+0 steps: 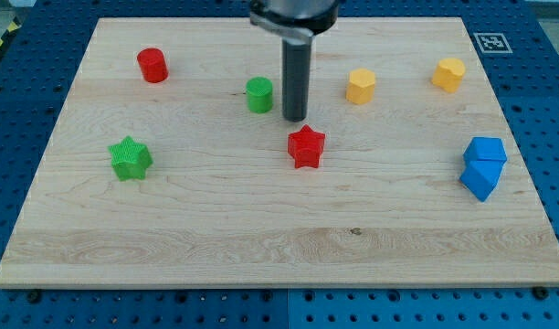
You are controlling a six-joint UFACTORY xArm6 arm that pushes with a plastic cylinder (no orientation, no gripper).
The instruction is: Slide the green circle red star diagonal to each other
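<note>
Our arm carries no gripper, so there is nothing to open or close and nothing held; we work with my tip (295, 119), the lower end of the dark rod, which rests on the wooden desk (261, 228). Just to the view's left of my tip, and a little toward the view's top, stands the green circle (258, 94), close beside the rod but with a thin strip of bare wood showing between them. Just below my tip, slightly to the view's right, lies the red star (306, 146), near the tip but not touching it. The green circle thus sits up and to the view's left of the red star, the two apart from one another. Further to the view's left of my tip we see a green star (130, 158), lower down, and a red cylinder (152, 65), higher up. To the view's right of my tip sit two yellow blocks (360, 86) (448, 74), well apart from each other, and far to the right, lower down, two blue blocks (487, 150) (480, 178) touch each other.
</note>
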